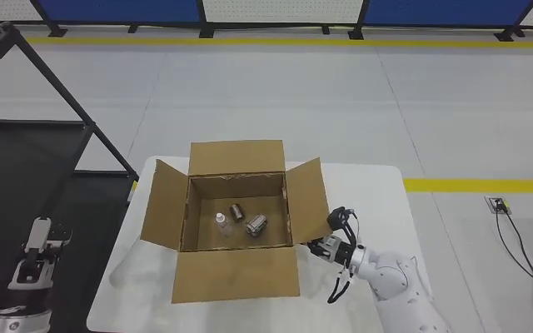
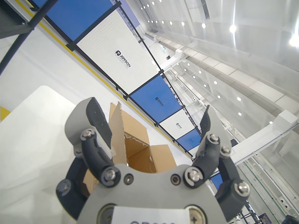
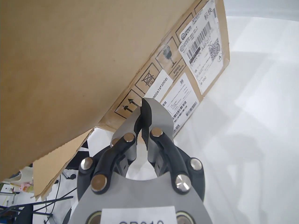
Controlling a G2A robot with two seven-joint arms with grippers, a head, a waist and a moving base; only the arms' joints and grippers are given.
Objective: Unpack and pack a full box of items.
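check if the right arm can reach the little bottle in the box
Probably not directly: the right claw sits shut outside the box, under its side flap, and the wall stands between it and the bottle.

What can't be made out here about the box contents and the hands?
1. Three small items in the box: top view, too small to identify.
2. Box contents: right wrist view, hidden by a flap; left wrist view, by another flap and the left hand.
3. Whether the shut right hand touches the box: its tip overlaps cardboard, contact unclear.
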